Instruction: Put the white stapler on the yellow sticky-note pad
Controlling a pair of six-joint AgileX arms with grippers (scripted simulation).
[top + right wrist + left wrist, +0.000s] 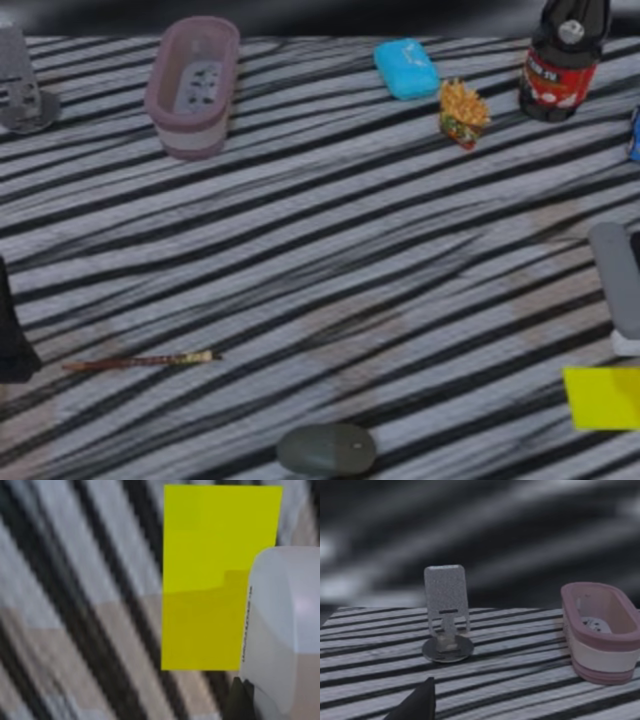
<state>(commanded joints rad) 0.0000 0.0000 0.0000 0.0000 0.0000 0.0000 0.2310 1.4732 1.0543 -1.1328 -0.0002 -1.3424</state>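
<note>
The white stapler [616, 285] is held up off the table by my right gripper at the top view's right edge, its rounded end [285, 630] just behind the yellow sticky-note pad [602, 397]. The pad is flat on the table near the front right corner and partly cut off by the top view's edge. In the right wrist view the pad [215, 580] fills the middle and the stapler overlaps one of its sides. My right gripper [295, 705] is shut on the stapler, with one dark finger [242, 700] pressed against its side. My left arm [12, 345] is parked at the left edge, one finger [420, 702] showing.
A pink tub [193, 85] and a grey phone stand [22, 85] sit at the back left. A blue case [407, 67], a fries carton [463, 112] and a cola bottle [563, 60] stand at the back right. A dark mouse [326, 449] and a thin brush [140, 360] lie in front.
</note>
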